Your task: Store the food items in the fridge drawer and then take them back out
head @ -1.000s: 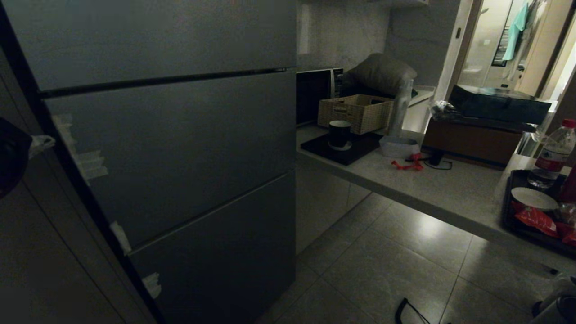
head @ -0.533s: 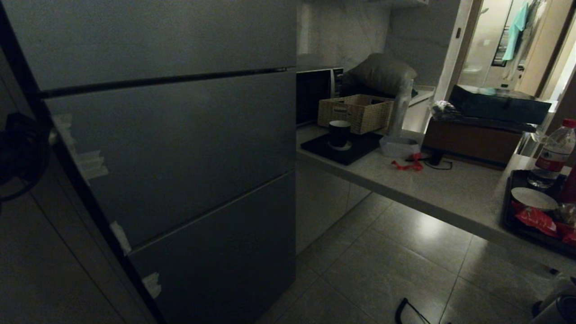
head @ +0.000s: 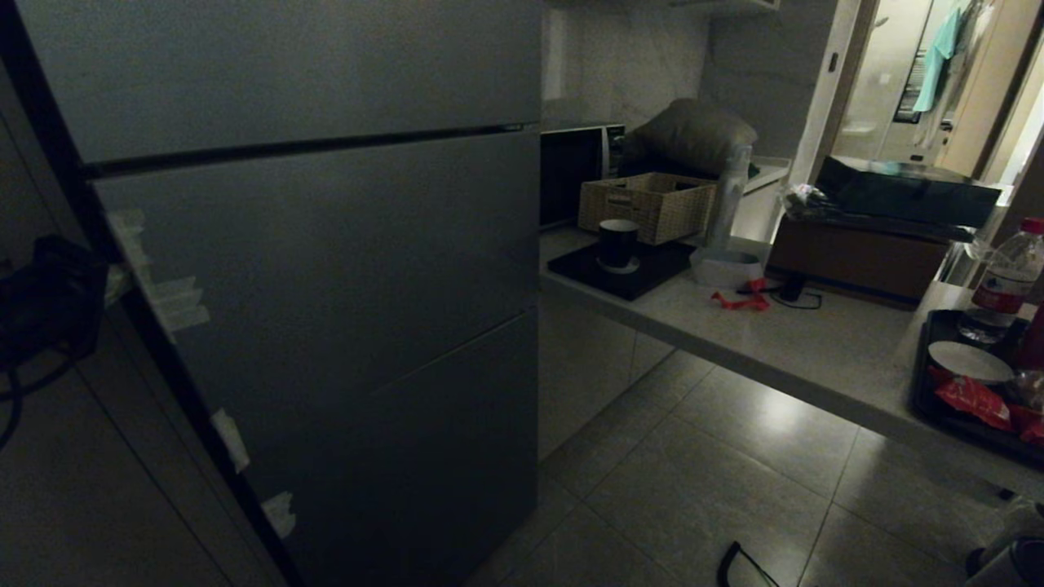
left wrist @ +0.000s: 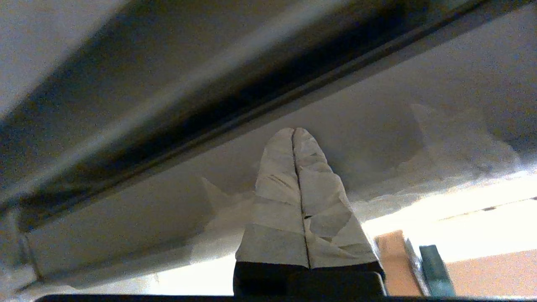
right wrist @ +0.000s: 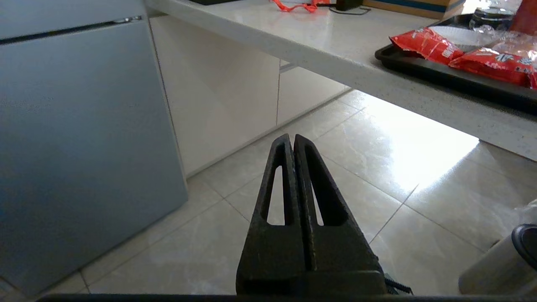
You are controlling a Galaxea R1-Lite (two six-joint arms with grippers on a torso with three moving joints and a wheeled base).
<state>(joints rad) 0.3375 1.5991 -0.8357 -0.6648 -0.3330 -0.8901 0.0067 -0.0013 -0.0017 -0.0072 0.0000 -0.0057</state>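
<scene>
The food items are two red packets (head: pixel 971 401) (right wrist: pixel 423 44) lying on a black tray (head: pixel 926 383) on the counter at the right; the second packet (right wrist: pixel 491 65) lies beside the first. The fridge (head: pixel 326 244) shows only grey doors, the middle one just ajar at its left edge, so the fridge drawer is hidden. My left gripper (left wrist: pixel 293 131), its fingers wrapped in pale tape, is shut and empty, with its tips close against the fridge door's taped left edge (head: pixel 175 297). The left arm (head: pixel 49 297) shows dark at the far left. My right gripper (right wrist: pixel 293 136) hangs shut and empty over the floor tiles.
The counter (head: pixel 816 342) carries a wicker basket (head: pixel 648 204), a dark mug (head: pixel 617 242) on a black mat, a red strap (head: pixel 740 300), a brown box (head: pixel 856 257) and a clear bottle (head: pixel 1001 281). A microwave (head: pixel 579 163) stands beside the fridge. Tiled floor (head: pixel 693 489) lies between fridge and counter.
My left arm has moved right and slightly down, in towards the fridge door's taped left edge. The right gripper has stayed still.
</scene>
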